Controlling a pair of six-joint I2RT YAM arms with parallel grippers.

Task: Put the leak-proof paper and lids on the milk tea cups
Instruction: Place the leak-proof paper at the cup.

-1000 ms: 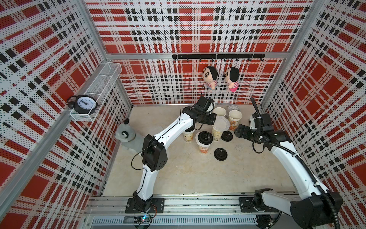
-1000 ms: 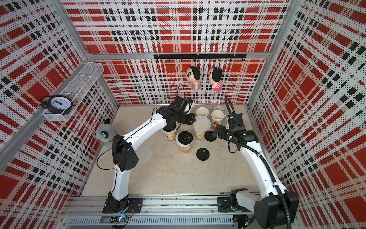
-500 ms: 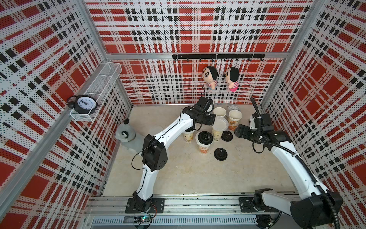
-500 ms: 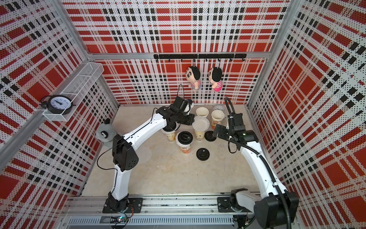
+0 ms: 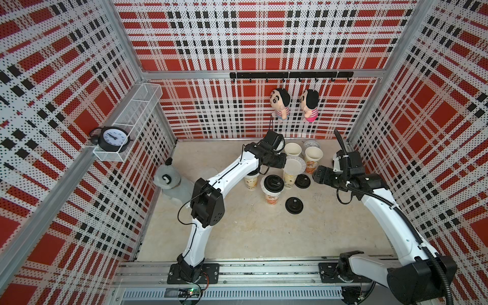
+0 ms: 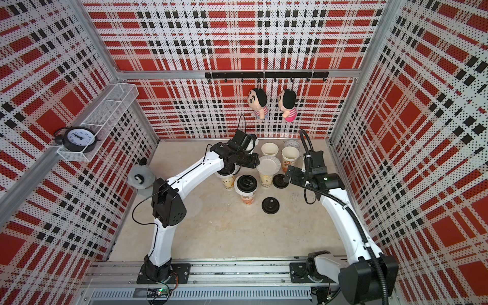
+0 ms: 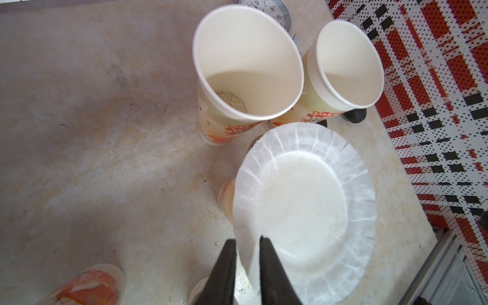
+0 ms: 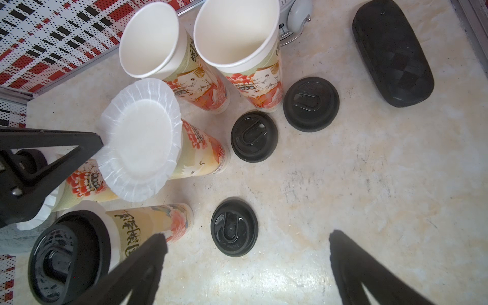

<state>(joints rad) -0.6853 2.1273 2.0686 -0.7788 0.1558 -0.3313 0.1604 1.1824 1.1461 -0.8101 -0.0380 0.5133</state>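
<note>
left gripper [image 7: 247,239]: reaching in just behind the lidded cup [image 5: 272,198], jaws a sliver apart with the sheet's rim between them. looks like a let-go, no real pinch.
right gripper [image 8: 247,237]: hovering beside the lidded cup, jaws spread wide, nothing in them.
lidded cup: a white frill shows under its black lid [image 5: 273,182], so i count it papered.
mid cup [image 8: 200,153]: just behind the lidded cup, and the sheet [image 7: 303,206] lies across its mouth.
side cup [image 5: 250,182]: beside the lidded cup, under the left arm [image 5: 232,171]. a frilled edge peeks out in the right wrist view, so likely papered too.
back cups [image 7: 248,58]: two, farther behind the lidded cup, mouths bare.
loose lids [image 8: 253,136]: three, lying flat near the lidded cup.
score: three of five by my read, two to go.
change: arms and cups sit as they did a second ago. only the left jaws differ, tight then, eased now.
</note>
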